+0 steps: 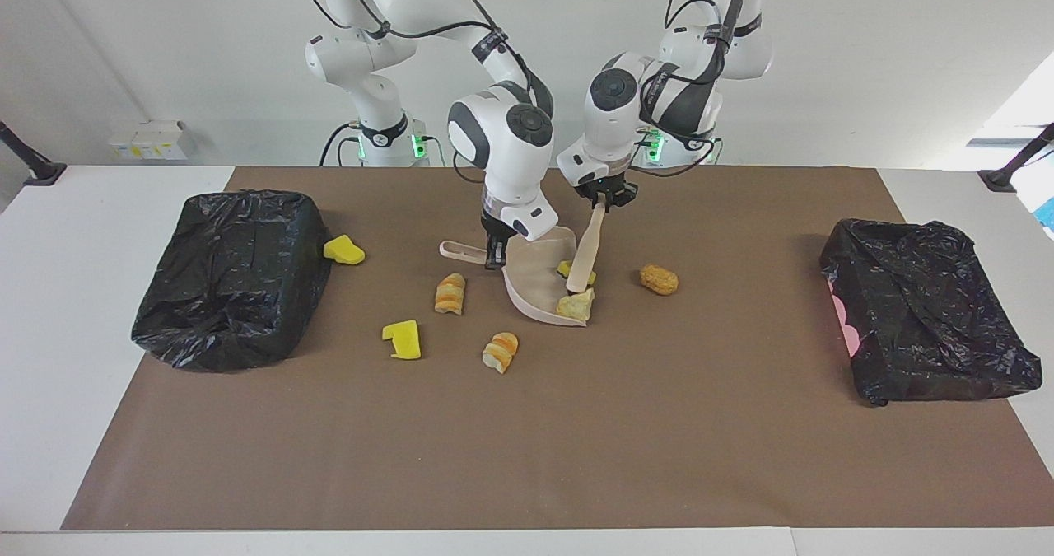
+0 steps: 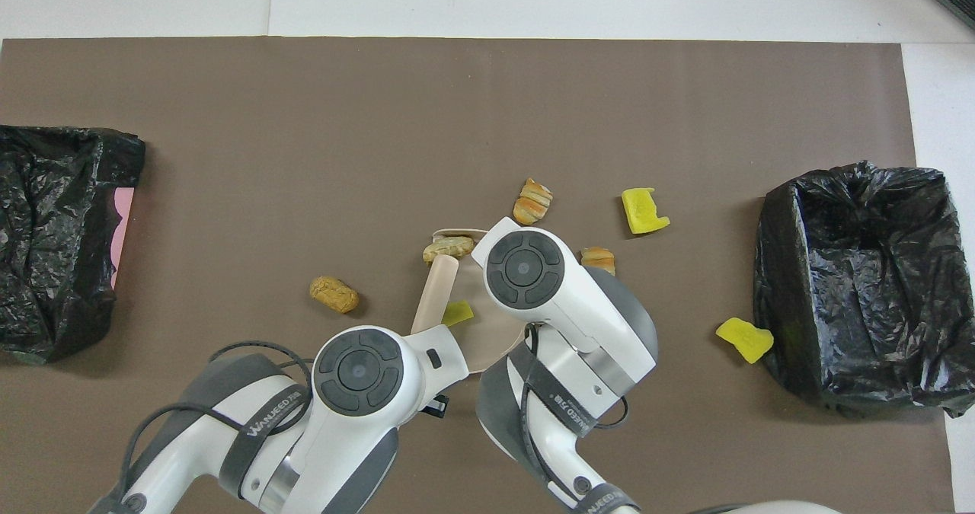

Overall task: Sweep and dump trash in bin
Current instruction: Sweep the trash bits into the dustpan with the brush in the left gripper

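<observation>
Brown mat [image 1: 527, 441]: trash [image 1: 575, 303] under left hand [image 1: 605, 204].

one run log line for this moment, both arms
left gripper: shut on brush | right gripper: shut on dustpan | in pan: yellow chunk, pale lump | brown nugget: on mat

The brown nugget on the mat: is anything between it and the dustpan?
Nothing visible blocks it. The brown nugget lies alone on bare mat beside the dustpan, toward the left arm's end. The brush, held by the left hand, sits at the pan's mouth with two scraps already inside.
</observation>
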Robot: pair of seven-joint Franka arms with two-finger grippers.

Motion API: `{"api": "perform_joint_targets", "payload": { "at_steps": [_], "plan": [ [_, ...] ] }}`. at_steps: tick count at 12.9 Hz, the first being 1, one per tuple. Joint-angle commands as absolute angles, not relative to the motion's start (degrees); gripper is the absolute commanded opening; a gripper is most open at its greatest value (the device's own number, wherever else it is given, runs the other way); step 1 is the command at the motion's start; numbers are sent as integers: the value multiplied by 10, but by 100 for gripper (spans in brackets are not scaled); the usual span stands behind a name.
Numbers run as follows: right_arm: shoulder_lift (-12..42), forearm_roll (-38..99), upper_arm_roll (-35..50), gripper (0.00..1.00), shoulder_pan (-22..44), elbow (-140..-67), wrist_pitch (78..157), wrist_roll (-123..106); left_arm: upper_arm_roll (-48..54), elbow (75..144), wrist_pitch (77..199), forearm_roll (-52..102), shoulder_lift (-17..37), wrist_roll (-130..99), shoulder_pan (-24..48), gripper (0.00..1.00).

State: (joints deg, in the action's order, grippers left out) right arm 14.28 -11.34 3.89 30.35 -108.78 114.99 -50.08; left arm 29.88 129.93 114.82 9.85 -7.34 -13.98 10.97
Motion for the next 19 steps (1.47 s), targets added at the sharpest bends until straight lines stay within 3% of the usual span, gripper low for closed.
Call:
{"api": "perform_joint_targets", "payload": {
  "at_steps": [1, 4, 8, 14, 19],
  "plan": [
    [145, -128, 41, 0, 299, -1094, 1162, -491, 286, 1293, 1107, 134, -117, -112, 97, 0],
    [146, -120, 41, 0, 294, -1095, 1164, -493, 270, 1295, 1093, 141, -123, -127, 94, 0],
    [146, -111, 42, 0, 281, -1105, 1168, -510, 260, 1312, 1092, 138, -124, -141, 40, 3],
    [146, -111, 42, 0, 284, -1104, 1168, -506, 217, 1393, 1173, 137, -152, -139, 8, 5],
    [145, -111, 42, 0, 284, -1104, 1168, -506, 193, 1397, 1173, 131, -150, -149, -28, 3]
  ]
}}
